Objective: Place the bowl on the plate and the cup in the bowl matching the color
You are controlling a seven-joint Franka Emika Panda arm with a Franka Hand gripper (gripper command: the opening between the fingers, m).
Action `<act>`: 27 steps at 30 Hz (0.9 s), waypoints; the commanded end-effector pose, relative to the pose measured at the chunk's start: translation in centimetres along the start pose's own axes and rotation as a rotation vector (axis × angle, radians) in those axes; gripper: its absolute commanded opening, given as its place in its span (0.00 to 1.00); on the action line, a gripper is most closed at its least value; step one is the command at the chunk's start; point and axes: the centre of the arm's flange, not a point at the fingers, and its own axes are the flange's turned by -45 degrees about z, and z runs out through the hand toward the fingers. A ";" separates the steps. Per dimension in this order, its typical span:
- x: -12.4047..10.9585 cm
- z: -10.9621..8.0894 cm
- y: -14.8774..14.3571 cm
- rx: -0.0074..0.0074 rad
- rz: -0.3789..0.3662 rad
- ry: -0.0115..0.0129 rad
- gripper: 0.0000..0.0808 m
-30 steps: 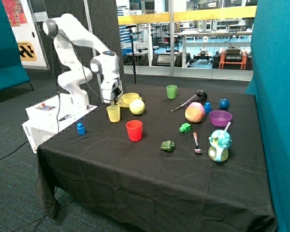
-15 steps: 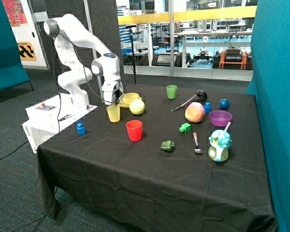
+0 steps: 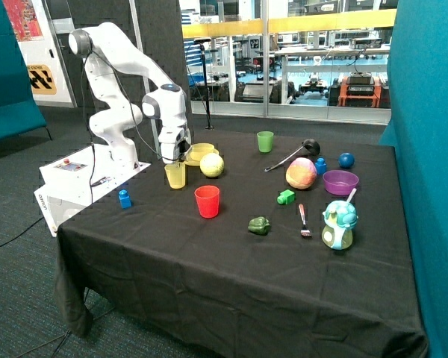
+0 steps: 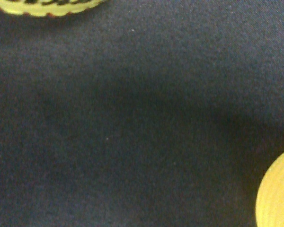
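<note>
On my outside view the gripper [image 3: 175, 158] hangs just above the cup [image 3: 175, 175], beside the bowl [image 3: 201, 151] sitting on the plate [image 3: 188, 159], cup at its 6 o'clock; I cannot tell the jaws' state.

- A worktop [image 3: 209, 261] under a black cloth carries everything.
- A red cup [image 3: 207, 201] stands near the middle; a green cup [image 3: 265, 141] is at its 1 o'clock, well apart.
- A yellow-green ball [image 3: 212, 165] sits at the red cup's 12 o'clock.
- A purple bowl [image 3: 340, 181] lies just beside a peach-coloured ball [image 3: 301, 173], at its 3 o'clock.
- A blue block [image 3: 125, 198] sits at the red cup's 9 o'clock.
- A small green block [image 3: 285, 197] lies at the peach-coloured ball's 7 o'clock.
</note>
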 end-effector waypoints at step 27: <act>1.0 0.0 -0.2 -0.0012 0.045 -0.0015 0.00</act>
